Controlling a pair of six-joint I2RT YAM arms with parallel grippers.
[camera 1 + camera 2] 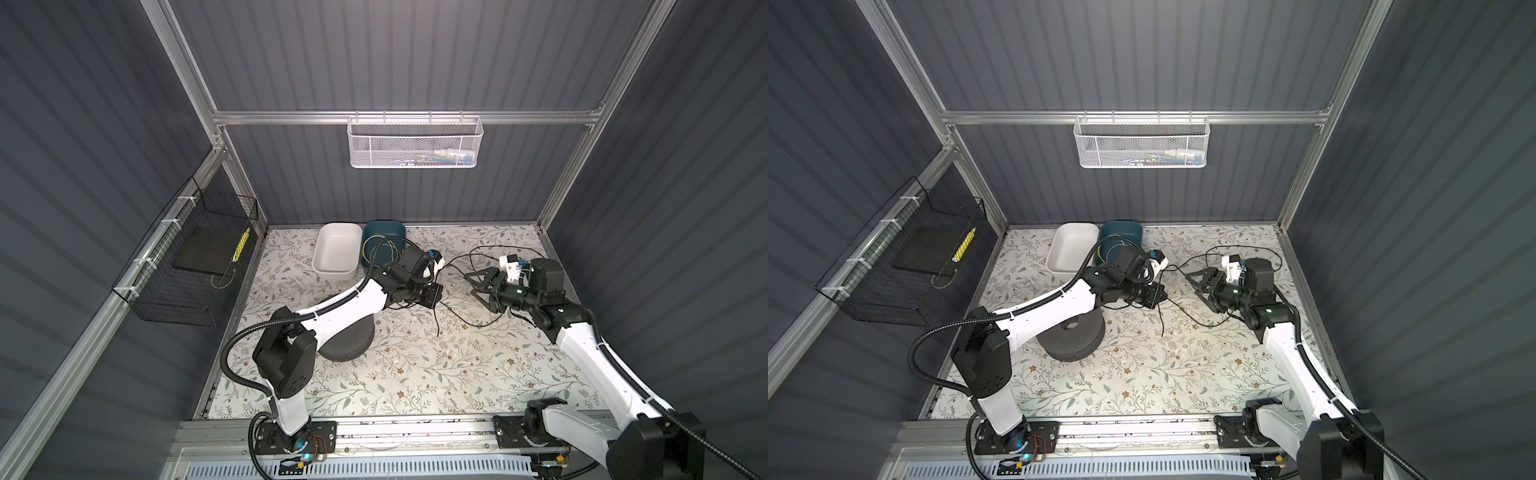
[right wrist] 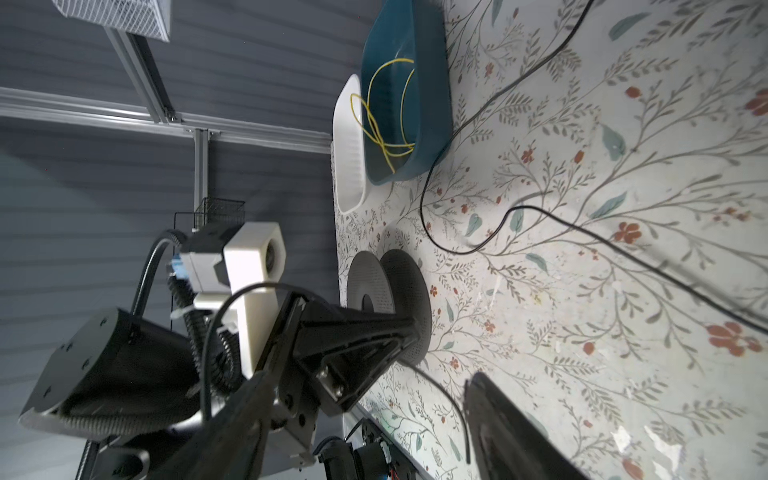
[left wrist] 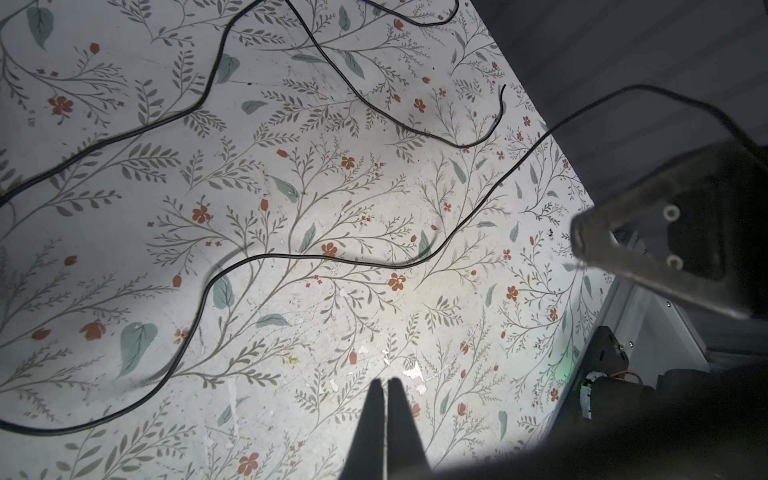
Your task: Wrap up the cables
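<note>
The black wire (image 3: 299, 255) lies loose on the desk (image 1: 415, 374) between the claws, probably light and limp. The left claw (image 3: 386, 384) is closed, the right claw (image 1: 476, 289) wide; a pinch near its end seems best.

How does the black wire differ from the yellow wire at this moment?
The black wire sprawls in loose curves across the table, while the yellow wire lies looped inside the blue tub. The black wire spreads wide over the table; the yellow wire sits mostly within the tub's walls. One is black, the other yellow. Both are thin and bendy, and neither is tightly bundled.
</note>
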